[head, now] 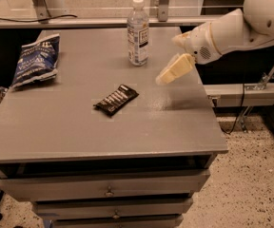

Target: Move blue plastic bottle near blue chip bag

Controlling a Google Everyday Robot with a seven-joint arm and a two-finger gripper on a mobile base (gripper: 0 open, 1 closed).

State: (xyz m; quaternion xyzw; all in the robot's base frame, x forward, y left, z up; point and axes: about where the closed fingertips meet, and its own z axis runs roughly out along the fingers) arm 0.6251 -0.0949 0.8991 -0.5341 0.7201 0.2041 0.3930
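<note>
The blue plastic bottle (138, 32), clear with a white cap and a white-and-dark label, stands upright at the back middle of the grey table (80, 132). The blue chip bag (34, 61), crinkled dark blue with white lettering, lies at the table's back left. My gripper (169, 58), with cream fingers (175, 69) on a white arm, hovers over the table's right side, just right of the bottle and a little in front of it. Its jaws stand apart and hold nothing.
A small black bar wrapper (115, 99) with white stripes lies in the middle of the table. Drawers (108, 191) are below the front edge. A rail and metal posts (163, 1) run behind the table. The speckled floor (251, 175) lies to the right.
</note>
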